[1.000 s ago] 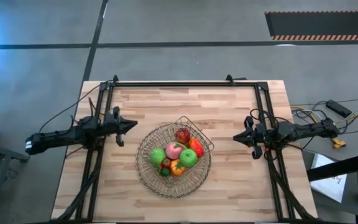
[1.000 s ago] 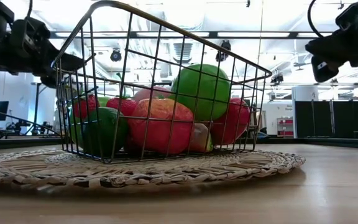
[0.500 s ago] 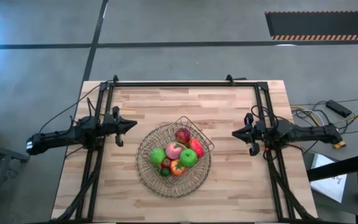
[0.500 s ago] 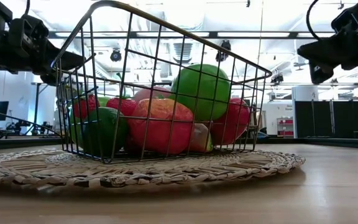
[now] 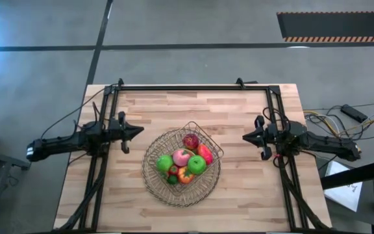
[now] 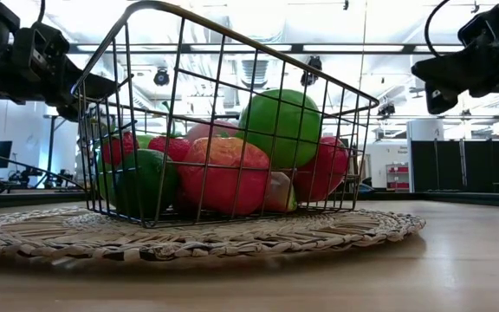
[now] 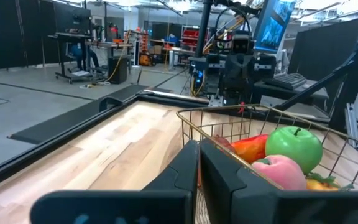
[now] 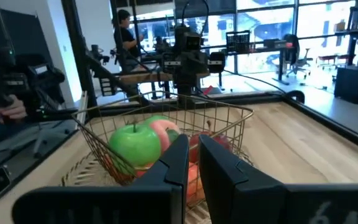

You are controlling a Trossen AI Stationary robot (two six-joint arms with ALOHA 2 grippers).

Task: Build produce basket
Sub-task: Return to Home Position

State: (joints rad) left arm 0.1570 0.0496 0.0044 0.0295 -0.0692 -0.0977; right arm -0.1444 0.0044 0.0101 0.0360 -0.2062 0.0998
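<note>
Both grippers: I am holding my left gripper (image 5: 137,132) and my right gripper (image 5: 245,138) above the table (image 5: 174,104), one at each side, tips pointing toward each other.
Left jaws: I am clenching them on nothing; the left wrist view shows the fingers meeting with no fruit between.
Right jaws: I am clenching these too, likewise empty.
Basket: the basket (image 5: 214,145) is sitting between my two sets of jaws, ahead of each and lower than both, well apart from either tip.
Mat: the round woven mat (image 5: 153,185) is lying under the basket and spreading wider than it, probably giving the wire base a steady bed.
Produce: everything is lying inside the mesh walls. One green apple (image 5: 197,164) is resting nearer my right jaws and the other green apple (image 5: 165,162) nearer my left. The peach (image 5: 181,156) is wedging between them, and the red apple (image 5: 191,142) and mango (image 5: 204,153) are leaning toward the far corner.
Small pieces: a strawberry (image 5: 173,170) is nesting in a gap among the bigger fruit, which I judge is stopping it rolling.
Outside the basket: I am seeing no fruit beside either jaw.
Step in hand: I am judging the filling finished and the arms parking clear, so that nothing is hanging over the heap.
Risk: I am reckoning it slight, since neither tip is near the rim.
</note>
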